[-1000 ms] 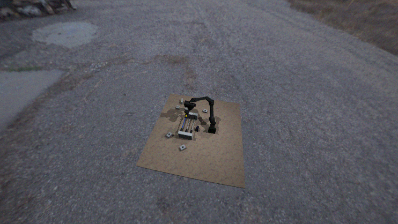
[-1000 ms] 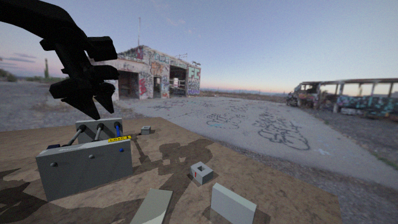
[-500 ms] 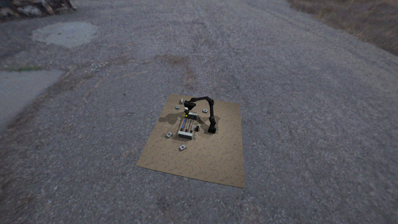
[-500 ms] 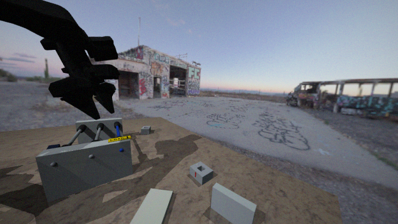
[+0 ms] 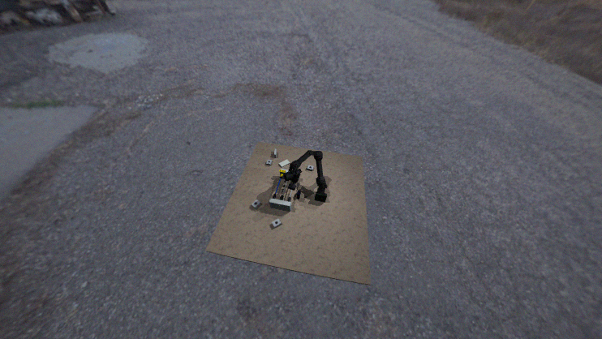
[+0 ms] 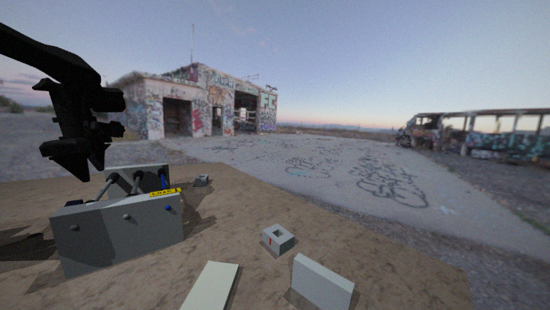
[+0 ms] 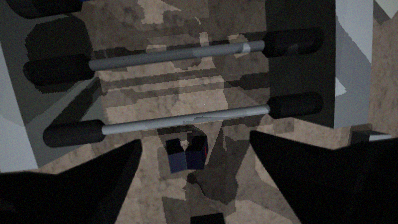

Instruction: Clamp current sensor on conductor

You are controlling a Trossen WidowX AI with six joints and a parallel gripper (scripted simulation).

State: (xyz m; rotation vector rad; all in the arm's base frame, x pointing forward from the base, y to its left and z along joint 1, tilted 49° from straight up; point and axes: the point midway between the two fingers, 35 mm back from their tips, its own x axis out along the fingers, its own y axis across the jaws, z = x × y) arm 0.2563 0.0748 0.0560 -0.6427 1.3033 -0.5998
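Note:
The dark blue and black sensor (image 5: 299, 191) (image 6: 73, 202) (image 7: 177, 162) stands on the table beside the conductor rack, on the side away from the blue conductor. Its two jaws are apart at the top in the wrist view; a trace of red shows on its right side, but no arrow is readable. My gripper (image 5: 292, 185) (image 6: 93, 173) (image 7: 197, 140) is open and empty, above the rack, with the sensor visible between its fingertips in the wrist view. The LOAD conductor (image 5: 277, 186) (image 6: 163, 181) is blue, and the yellow LOAD marker (image 5: 282, 171) (image 6: 165, 192) sits on the rack's end panel.
The rack has grey end panels (image 5: 280, 204) (image 6: 142, 231) and two grey conductors beside the blue one. Several grey blocks with holes stand around, including one (image 6: 277, 238) near a flat pale block (image 5: 284, 162) (image 6: 211, 285) and an upright panel (image 5: 275, 153) (image 6: 321, 282).

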